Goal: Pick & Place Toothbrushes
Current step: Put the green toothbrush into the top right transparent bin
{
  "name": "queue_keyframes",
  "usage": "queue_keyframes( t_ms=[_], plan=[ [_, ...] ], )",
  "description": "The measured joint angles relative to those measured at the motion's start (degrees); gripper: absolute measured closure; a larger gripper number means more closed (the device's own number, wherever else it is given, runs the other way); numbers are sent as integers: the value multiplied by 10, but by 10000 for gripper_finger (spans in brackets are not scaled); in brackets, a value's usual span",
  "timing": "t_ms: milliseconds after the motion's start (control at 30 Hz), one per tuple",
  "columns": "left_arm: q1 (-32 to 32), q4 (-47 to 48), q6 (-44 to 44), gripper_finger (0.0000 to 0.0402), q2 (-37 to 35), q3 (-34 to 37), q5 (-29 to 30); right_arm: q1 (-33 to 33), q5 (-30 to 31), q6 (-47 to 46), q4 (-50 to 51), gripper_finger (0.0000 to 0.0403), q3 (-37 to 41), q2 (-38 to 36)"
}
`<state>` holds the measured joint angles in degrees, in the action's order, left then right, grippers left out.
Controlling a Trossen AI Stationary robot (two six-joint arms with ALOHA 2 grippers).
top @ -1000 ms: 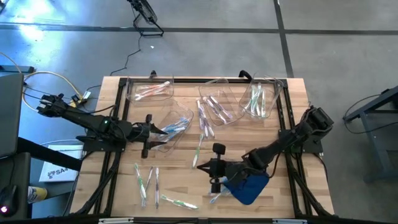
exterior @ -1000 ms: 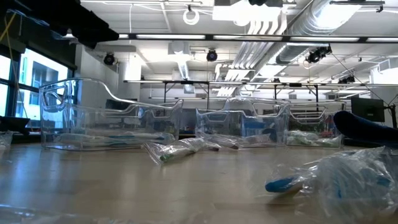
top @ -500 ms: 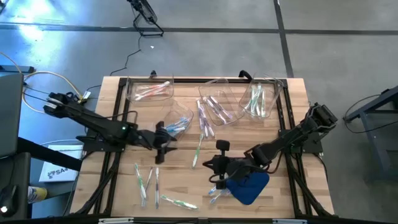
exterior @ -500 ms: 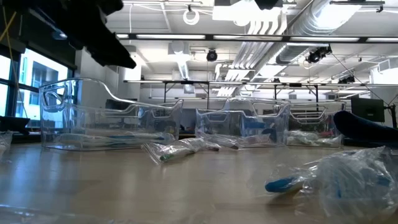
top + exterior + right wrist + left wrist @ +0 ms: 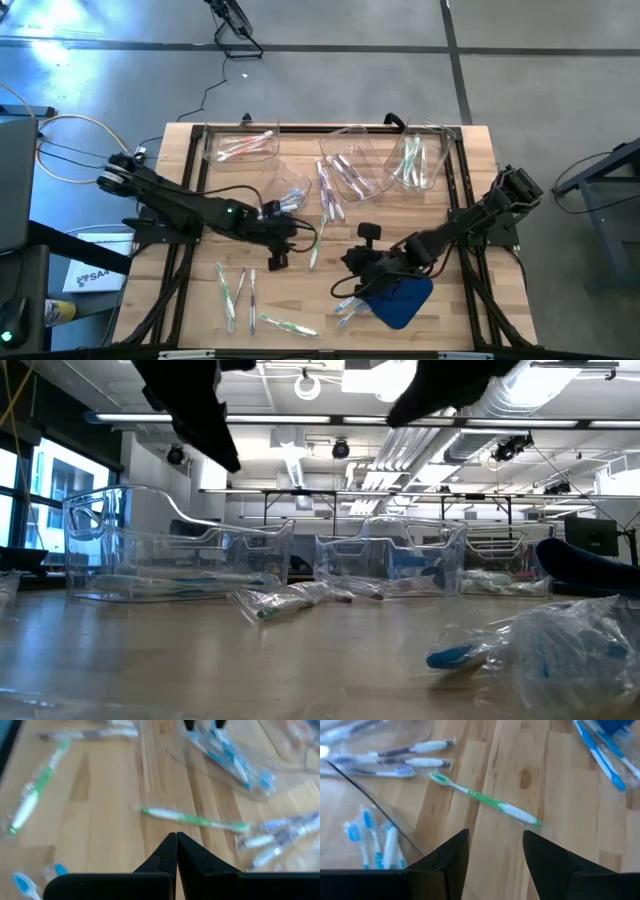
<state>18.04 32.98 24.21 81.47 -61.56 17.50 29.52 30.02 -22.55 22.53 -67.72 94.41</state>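
Note:
A green toothbrush (image 5: pixel 317 245) lies flat on the wooden table (image 5: pixel 450 320) near its middle. My left gripper (image 5: pixel 303 236) hangs open just left of it, slanting down; in the left wrist view the toothbrush (image 5: pixel 485 801) lies ahead of the gripper's (image 5: pixel 495 834) spread fingers. My right gripper (image 5: pixel 343 266) is shut, with nothing in it, to the right of the same brush (image 5: pixel 195 821) and above the table. More toothbrushes lie loose at the near left (image 5: pixel 236 290), beside the blue cloth (image 5: pixel 345 306) and in the middle (image 5: pixel 328 196).
Several clear bins stand along the far half: one with pink brushes (image 5: pixel 240 146), one with blue (image 5: pixel 285 195) beside my left arm, one with purple (image 5: pixel 352 172), one with green (image 5: pixel 415 160). A blue cloth (image 5: pixel 402 300) lies under my right arm.
My left gripper has swung from beside the bin of blue brushes toward the table's middle and tipped downward, ending over the green toothbrush, still open. My right gripper has drawn back a little toward the right edge and tipped, staying shut.

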Motion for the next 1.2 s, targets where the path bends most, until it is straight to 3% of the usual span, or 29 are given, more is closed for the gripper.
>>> queue_keyframes(
  t_ms=[367,633,867,1200],
  plan=[
    [0,-20,125,222,80,-7,-15,39,31,-146,169,401,0,0],
    [4,-73,86,222,96,-7,-49,88,73,-227,174,401,0,1],
    [3,-126,86,222,96,-7,-34,109,119,-254,167,401,0,1],
    [3,-131,44,222,96,-7,-17,100,92,-209,162,400,0,1]
  ],
)
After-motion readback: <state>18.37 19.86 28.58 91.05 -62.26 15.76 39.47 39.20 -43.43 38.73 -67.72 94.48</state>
